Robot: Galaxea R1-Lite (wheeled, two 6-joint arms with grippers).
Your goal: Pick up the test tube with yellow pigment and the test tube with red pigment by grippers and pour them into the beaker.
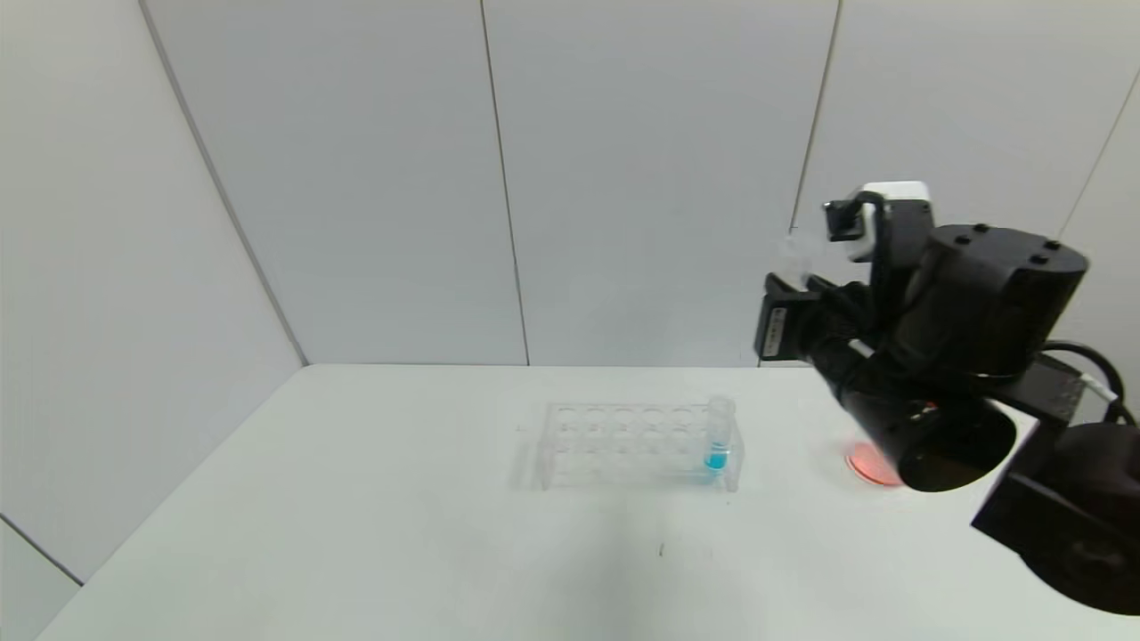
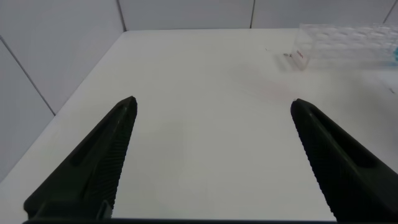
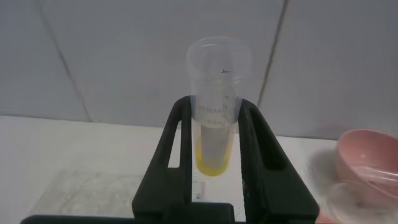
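Note:
My right gripper is raised high over the right side of the table. It is shut on the test tube with yellow pigment, with one finger on each side of it. A little yellow liquid lies at the tube's round bottom, and its open mouth points up. In the head view the tube shows only faintly above the fingers. My left gripper is open and empty, low over bare table. The test tube with red pigment is out of view. A clear rim, perhaps the beaker, shows beside the pink vessel.
A clear many-holed rack stands mid-table with a blue-liquid tube at its right end; the rack also shows in the left wrist view. A pink vessel sits under my right arm, where a pink-red patch shows. Walls enclose the back and left.

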